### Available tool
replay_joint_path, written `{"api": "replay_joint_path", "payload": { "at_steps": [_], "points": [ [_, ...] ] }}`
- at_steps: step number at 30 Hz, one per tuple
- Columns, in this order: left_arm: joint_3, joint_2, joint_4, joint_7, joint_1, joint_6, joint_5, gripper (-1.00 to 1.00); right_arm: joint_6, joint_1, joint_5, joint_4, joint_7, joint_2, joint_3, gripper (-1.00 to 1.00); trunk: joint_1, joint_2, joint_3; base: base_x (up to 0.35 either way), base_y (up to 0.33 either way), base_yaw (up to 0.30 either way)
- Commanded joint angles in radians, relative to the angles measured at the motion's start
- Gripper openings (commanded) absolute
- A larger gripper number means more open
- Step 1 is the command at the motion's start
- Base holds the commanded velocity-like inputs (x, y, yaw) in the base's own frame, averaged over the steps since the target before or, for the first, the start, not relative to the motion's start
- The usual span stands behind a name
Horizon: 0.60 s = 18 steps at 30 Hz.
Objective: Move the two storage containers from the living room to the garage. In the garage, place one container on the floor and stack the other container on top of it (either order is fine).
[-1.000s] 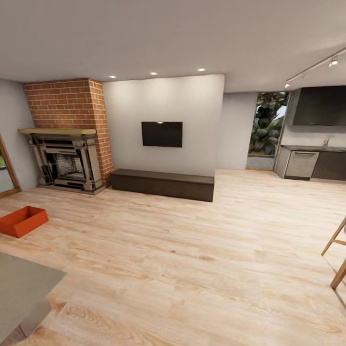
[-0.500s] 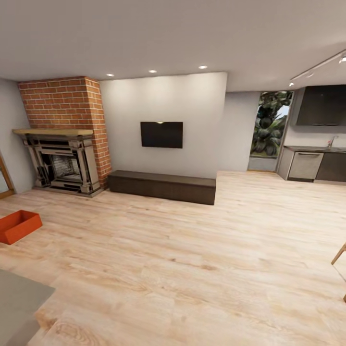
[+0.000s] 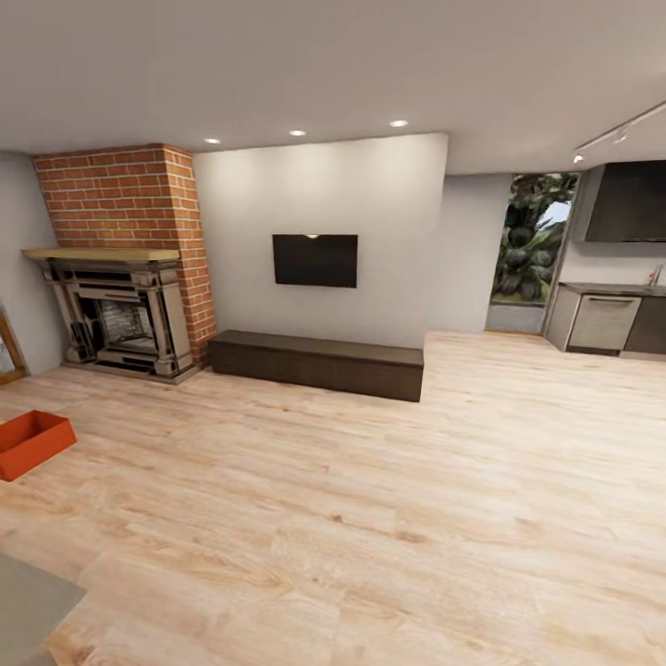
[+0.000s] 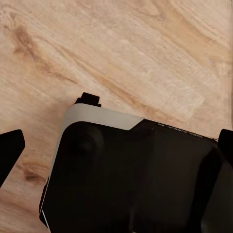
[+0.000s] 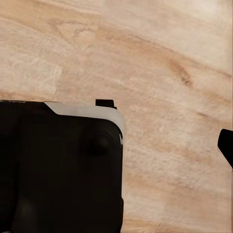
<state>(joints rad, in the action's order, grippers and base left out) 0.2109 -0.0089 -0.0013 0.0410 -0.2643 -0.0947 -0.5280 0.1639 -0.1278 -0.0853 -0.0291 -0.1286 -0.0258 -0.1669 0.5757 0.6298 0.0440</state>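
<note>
An orange-red rectangular lidless storage bin sits on the light wood plank floor at the far left, its left end cut off by the frame edge, near the brick fireplace. Each wrist view shows dark robot body over planks; only black finger tips at the frame edges, so I cannot tell either end effector's state.

The floor is light wood planks, smooth with wavy grain. The fireplace has rough red brick and pale wood. The storage container looks like smooth, matt orange plastic. The long bench is dark matt wood.
</note>
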Motion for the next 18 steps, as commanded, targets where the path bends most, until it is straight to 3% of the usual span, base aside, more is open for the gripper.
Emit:
{"api": "replay_joint_path", "payload": {
  "at_steps": [1, 11, 18],
  "points": [
    [0.008, 0.000, 0.000, 0.003, -0.001, -0.003, -0.009, 1.00, 0.006, -0.001, -0.010, -0.003, -0.002, 0.000, -0.008, 1.00, 0.001, 0.001, 0.002, 0.326, 0.000, 0.218],
    [0.008, 0.000, 0.000, 0.003, -0.001, -0.003, -0.009, 1.00, 0.005, -0.002, -0.010, -0.003, -0.002, 0.001, -0.009, 1.00, 0.001, 0.001, 0.002, 0.326, 0.000, 0.246],
    [0.008, 0.000, 0.000, 0.003, -0.001, -0.003, -0.009, 1.00, 0.004, -0.002, -0.001, -0.003, -0.002, 0.002, -0.018, 1.00, 0.001, 0.001, 0.002, 0.326, 0.000, 0.038]
  ]
}}
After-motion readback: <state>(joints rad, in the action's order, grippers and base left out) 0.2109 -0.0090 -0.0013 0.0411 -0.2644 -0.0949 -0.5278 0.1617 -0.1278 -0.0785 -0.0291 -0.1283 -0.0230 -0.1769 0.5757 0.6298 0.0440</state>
